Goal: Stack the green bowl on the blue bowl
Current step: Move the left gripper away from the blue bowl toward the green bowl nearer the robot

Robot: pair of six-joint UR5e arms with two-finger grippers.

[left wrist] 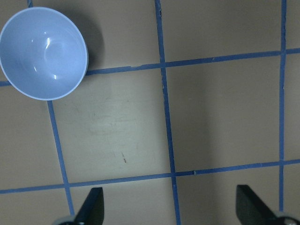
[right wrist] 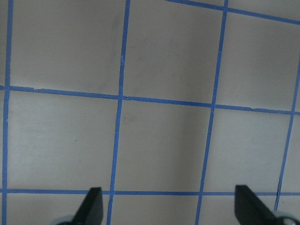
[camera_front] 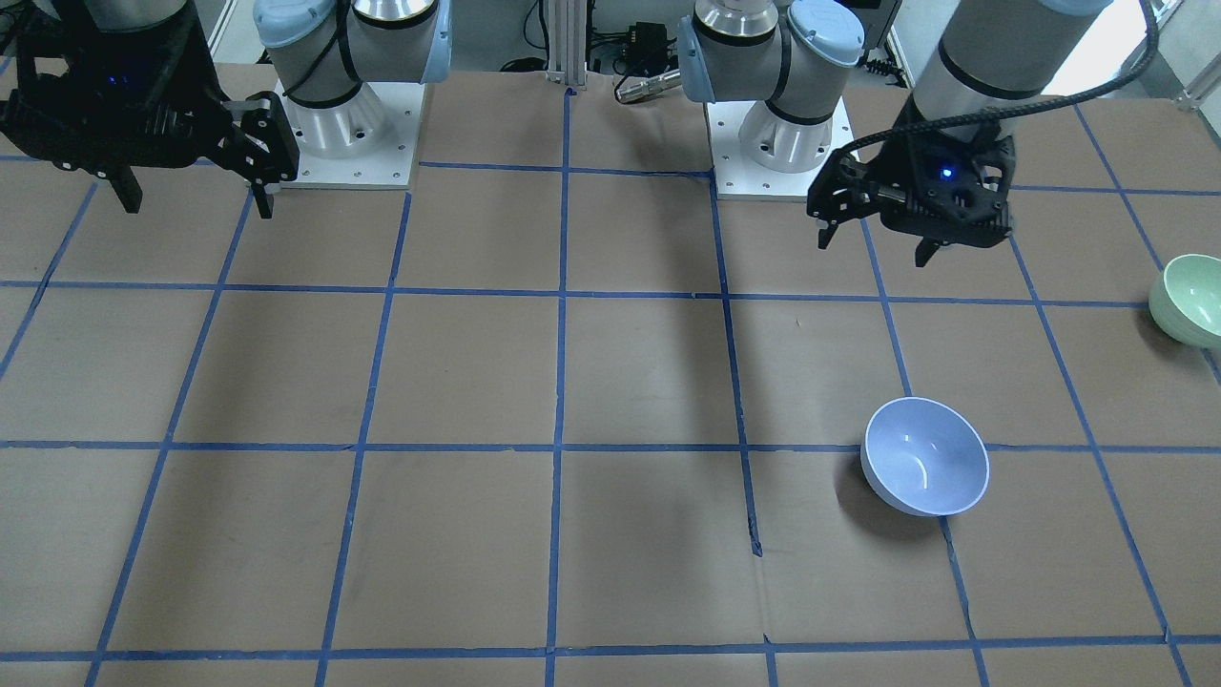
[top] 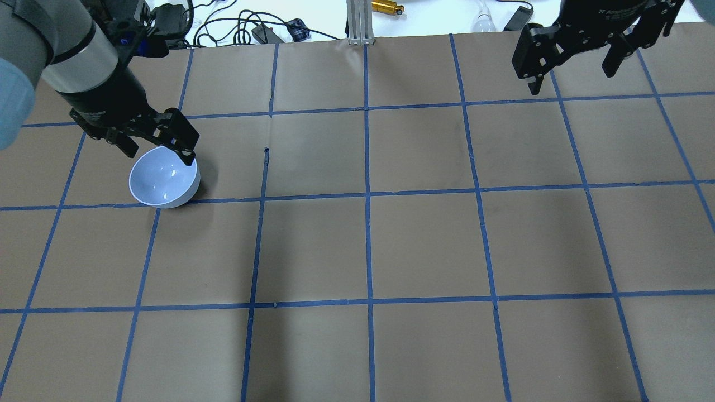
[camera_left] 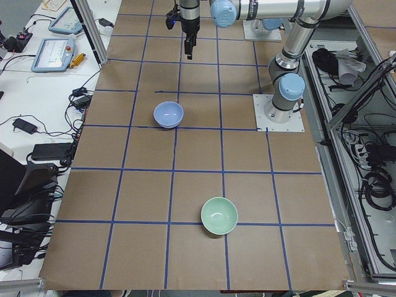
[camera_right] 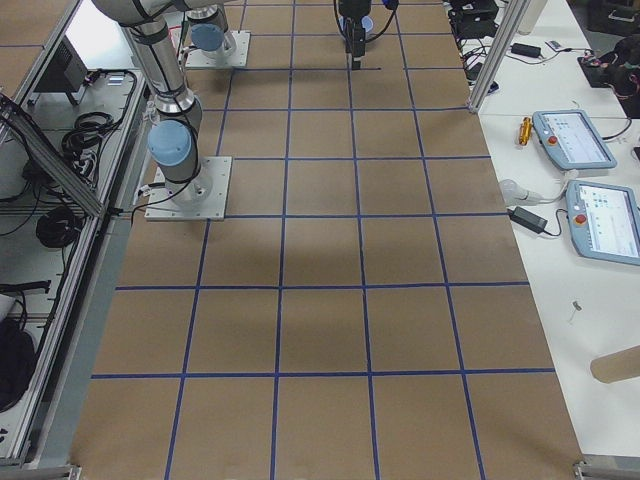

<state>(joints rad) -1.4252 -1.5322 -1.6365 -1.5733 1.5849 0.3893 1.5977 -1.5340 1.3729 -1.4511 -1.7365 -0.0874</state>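
Observation:
The blue bowl (camera_front: 925, 456) stands upright on the brown table, on my left side; it also shows in the overhead view (top: 165, 177) and the left wrist view (left wrist: 43, 52). The green bowl (camera_front: 1190, 298) stands upright further out to my left, cut by the front view's edge, and shows whole in the exterior left view (camera_left: 219, 215). It is out of the overhead view. My left gripper (camera_front: 875, 246) hangs open and empty above the table, on the robot's side of the blue bowl and apart from it. My right gripper (camera_front: 196, 205) is open and empty, raised far over on the right side.
The table is brown paper with a grid of blue tape (top: 367, 195). The two arm bases (camera_front: 343, 134) stand at the robot's edge. Cables and small devices (top: 268, 30) lie beyond the far edge. A bench with tablets (camera_right: 585, 140) stands along the table's far edge.

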